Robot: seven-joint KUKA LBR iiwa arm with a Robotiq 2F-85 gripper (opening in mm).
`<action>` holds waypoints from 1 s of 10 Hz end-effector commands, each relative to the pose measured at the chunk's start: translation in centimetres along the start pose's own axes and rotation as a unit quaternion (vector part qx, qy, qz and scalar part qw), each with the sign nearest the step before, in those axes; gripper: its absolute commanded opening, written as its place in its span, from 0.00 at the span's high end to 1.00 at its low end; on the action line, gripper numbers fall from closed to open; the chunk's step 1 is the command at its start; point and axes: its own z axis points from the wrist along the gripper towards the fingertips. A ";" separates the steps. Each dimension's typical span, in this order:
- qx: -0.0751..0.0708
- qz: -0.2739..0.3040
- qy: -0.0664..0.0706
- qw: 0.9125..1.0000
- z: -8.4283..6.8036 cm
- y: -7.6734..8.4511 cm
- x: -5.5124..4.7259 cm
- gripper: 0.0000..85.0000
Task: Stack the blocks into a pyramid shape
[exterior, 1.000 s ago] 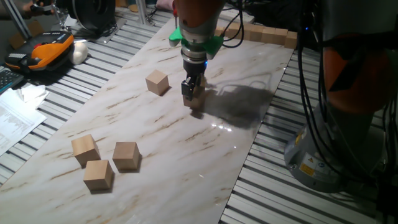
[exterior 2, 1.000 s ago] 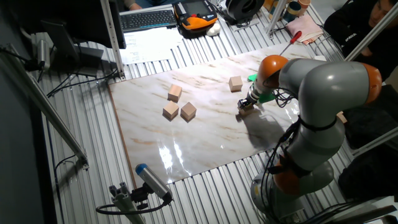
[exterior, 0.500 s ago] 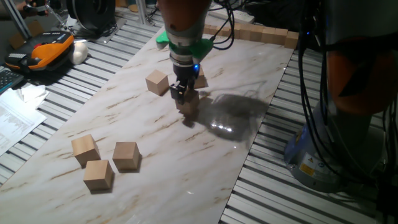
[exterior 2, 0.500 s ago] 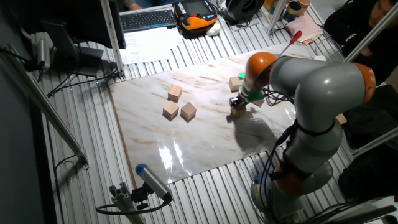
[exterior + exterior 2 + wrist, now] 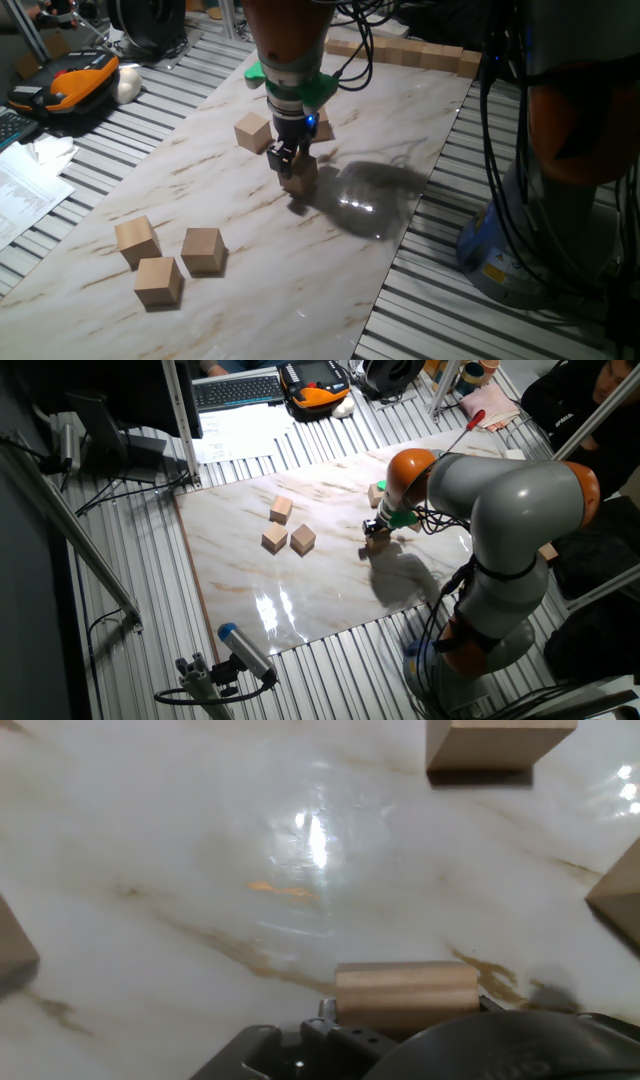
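My hand (image 5: 288, 163) is clenched on one wooden cube (image 5: 300, 172), carried just above the marble tabletop (image 5: 330, 260); in the hand view the same cube (image 5: 407, 992) sits between my fingers with its far face showing. From the other fixed view the held cube (image 5: 377, 540) hangs near the middle of the slab.

Three more cubes wait in a loose cluster at about 7 o'clock from my hand: one (image 5: 136, 240) at the far left, one (image 5: 203, 250) beside it, and one (image 5: 159, 281) in front of them, close together, though I cannot tell whether they touch. Another cube (image 5: 254, 132) lies just beside my hand at 10 o'clock. A further cube (image 5: 322, 128) peeks out behind my wrist at 1 o'clock, mostly hidden. The long joined row of cubes (image 5: 420, 53) along the far edge is not mine to move.

I judge these cubes light, stiff and unbreakable, with flat, bare wood faces that grip well. The best hold is square across two opposite faces, centred, so the cube does not twist as I set it down. The glossy marble looks slick, so a nudged cube may slide.
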 end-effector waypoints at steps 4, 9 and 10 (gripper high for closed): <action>0.001 -0.005 -0.008 1.000 0.1 0.1 -0.1 0.80; 0.023 0.004 -0.025 0.999 0.2 0.2 -0.2 0.40; 0.024 0.006 -0.028 0.999 0.2 0.2 -0.2 0.40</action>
